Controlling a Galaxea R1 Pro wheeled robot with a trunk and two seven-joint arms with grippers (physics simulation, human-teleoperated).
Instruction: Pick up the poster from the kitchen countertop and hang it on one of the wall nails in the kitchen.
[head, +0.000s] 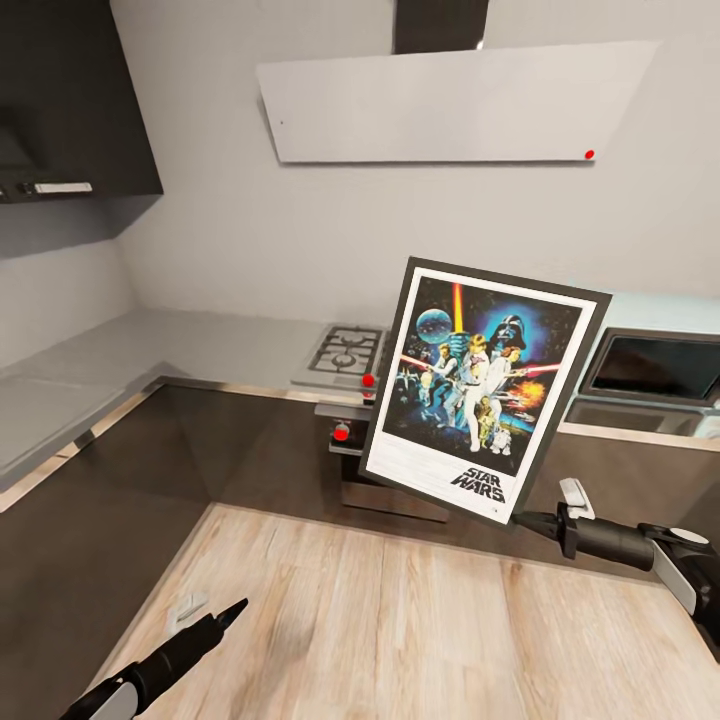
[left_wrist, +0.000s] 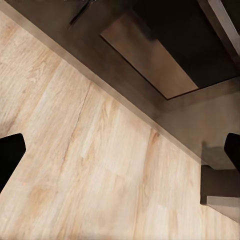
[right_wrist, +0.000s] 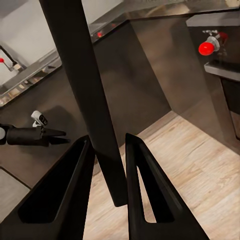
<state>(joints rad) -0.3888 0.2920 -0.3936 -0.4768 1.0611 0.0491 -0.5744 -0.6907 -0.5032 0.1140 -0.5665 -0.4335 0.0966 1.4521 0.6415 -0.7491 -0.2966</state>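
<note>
The poster (head: 480, 385) hangs tilted in the air in front of the hob, its Star Wars picture facing me. My right gripper (head: 527, 519) is shut on its lower right corner. In the right wrist view the frame shows edge-on as a dark bar (right_wrist: 75, 65) pinched between the fingers (right_wrist: 145, 190). My left gripper (head: 236, 607) hangs low over the wooden floor, open and holding nothing; its fingers (left_wrist: 10, 155) stand far apart at the edges of the left wrist view. The kitchen countertop (head: 190, 340) runs pale grey along the walls. The wall nails are out of view.
A steel gas hob (head: 345, 350) with red knobs (head: 368, 379) sits in the worktop above dark cabinet fronts (head: 240, 440). A slanted range hood (head: 450, 100) hangs above it, a dark wall cabinet (head: 70, 100) at left, a pale blue microwave at right. Wooden floor (head: 400, 630) lies below.
</note>
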